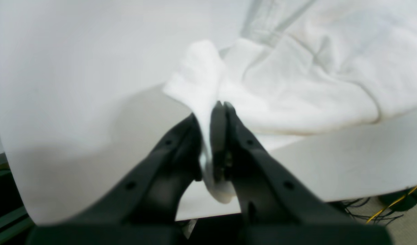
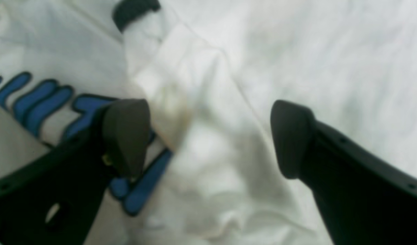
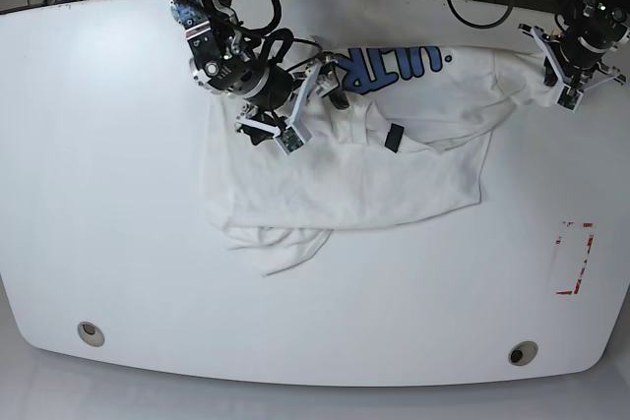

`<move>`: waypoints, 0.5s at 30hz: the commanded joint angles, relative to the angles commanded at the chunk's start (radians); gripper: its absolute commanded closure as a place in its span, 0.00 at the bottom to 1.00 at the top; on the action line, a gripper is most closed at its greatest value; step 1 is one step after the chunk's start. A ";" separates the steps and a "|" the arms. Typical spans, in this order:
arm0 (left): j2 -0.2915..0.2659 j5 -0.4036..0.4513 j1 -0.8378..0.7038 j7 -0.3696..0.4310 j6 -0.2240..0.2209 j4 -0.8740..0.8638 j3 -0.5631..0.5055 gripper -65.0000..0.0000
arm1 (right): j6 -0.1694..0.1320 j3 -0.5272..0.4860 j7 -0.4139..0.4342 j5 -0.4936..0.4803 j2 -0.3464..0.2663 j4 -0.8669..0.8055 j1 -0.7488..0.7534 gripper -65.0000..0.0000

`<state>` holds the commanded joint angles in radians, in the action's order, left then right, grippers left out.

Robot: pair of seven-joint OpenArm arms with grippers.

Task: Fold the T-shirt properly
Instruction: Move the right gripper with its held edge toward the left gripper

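The left pincer [image 1: 215,112] is pinching the T-shirt [image 3: 394,174] at two o'clock for spreading, while the right pincer [image 2: 208,136] is hovering spread.

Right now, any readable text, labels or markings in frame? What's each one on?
Blue block lettering on the T-shirt: upside down in the base view and partly folded under, so no sure reading.
Same lettering in the right wrist view: blurred, hidden in part by the right gripper.
Dark neck label: too small to read.
Red marking on the table: lines only, no words.
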<state>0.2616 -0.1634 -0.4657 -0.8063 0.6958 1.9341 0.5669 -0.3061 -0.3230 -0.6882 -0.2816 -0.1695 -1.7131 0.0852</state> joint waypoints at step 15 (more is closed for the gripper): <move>0.000 -0.002 0.002 0.000 0.000 0.000 -0.002 1.00 | 0.000 -0.020 0.000 0.000 0.011 0.023 -0.020 0.18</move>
<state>0.2616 -0.1649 -0.4641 -0.8063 0.6958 1.9341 0.5654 -0.3061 -0.3429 -0.6882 -0.2816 -0.1588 -1.6901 0.0652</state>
